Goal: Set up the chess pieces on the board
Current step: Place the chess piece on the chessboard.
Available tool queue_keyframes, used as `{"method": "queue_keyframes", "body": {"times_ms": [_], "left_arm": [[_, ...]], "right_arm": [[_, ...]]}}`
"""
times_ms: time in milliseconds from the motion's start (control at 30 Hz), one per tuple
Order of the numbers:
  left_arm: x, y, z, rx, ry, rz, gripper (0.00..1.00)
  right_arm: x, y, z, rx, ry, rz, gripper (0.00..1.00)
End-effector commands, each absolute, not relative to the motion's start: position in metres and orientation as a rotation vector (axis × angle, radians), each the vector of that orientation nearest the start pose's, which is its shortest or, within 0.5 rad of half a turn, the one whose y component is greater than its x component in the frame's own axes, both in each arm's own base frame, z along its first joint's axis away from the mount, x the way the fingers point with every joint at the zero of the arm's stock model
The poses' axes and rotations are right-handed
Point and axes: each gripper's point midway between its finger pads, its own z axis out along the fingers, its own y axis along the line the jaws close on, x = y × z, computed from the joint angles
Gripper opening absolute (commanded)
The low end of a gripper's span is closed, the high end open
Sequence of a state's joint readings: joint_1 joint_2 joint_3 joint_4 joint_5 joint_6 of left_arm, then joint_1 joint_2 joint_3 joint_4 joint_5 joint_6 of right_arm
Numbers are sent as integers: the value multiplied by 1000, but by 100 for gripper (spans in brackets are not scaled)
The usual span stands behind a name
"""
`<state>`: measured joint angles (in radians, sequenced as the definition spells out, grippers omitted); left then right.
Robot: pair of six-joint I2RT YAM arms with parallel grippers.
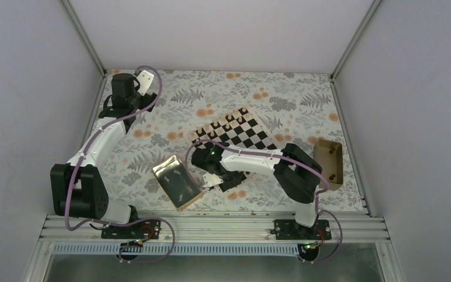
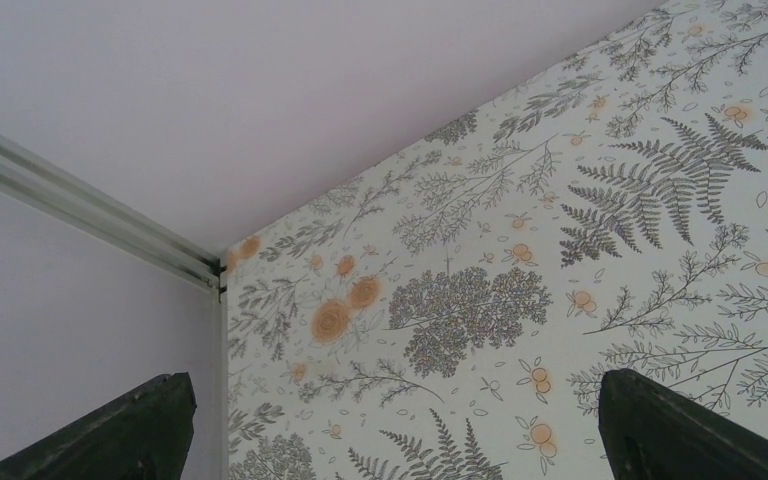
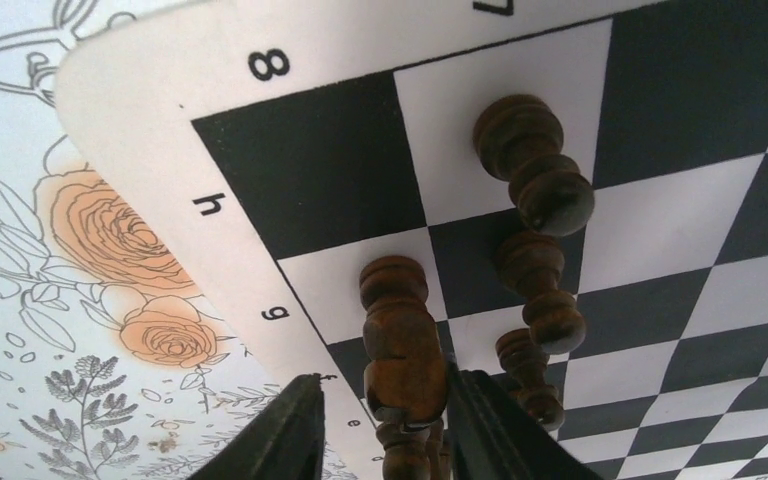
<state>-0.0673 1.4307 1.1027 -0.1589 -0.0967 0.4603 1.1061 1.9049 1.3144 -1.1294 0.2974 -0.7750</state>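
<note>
Next to the corner square of the board (image 3: 160,120) marked h and 8, one dark piece (image 3: 400,340) was recorded upright on a pale edge square, directly between the fingers of the right claw (image 3: 382,390). That claw was set over it from above, roughly along the piece's long axis; its jaws were parted, with a gap noted on one side and no clamp. A row of dark pieces (image 3: 540,290) was ranged just beside. Right arm: folded low across the board. Left arm: well apart, at the worktop's (image 2: 560,250) far corner; left claw (image 2: 410,430) spread wide, nothing held.
</note>
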Motion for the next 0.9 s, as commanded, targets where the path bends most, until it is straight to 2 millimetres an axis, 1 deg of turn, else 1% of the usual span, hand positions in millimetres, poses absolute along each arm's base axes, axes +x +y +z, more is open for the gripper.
{"method": "queue_keyframes", "body": {"times_ms": [0,67,267,333,433,533,567,667,733,867], "left_arm": [[450,-13,244,480,1998,335,100],[450,-13,245,479,1996,333,100],[450,-14,247,476,1994,326,100],[450,-14,249,476,1992,326,100],[449,-13,250,475,1990,334,100],[450,-14,250,475,1990,332,100],[450,-14,250,478,1990,329,100],[452,-16,248,478,1995,316,100],[452,-16,247,475,1996,310,100],[452,-15,246,470,1994,315,100]], "right_arm": [[182,255,45,-2579,1868,-514,38],[180,253,49,-2578,1871,-504,42],[185,249,65,-2531,1873,-506,43],[186,249,76,-2506,1873,-468,41],[187,248,97,-2438,1877,-389,39],[194,242,119,-2347,1896,-316,39],[194,239,124,-2331,1902,-298,38],[187,237,125,-2342,1908,-240,38],[184,241,121,-2360,1911,-199,37],[183,244,102,-2394,1923,-189,37]]}}
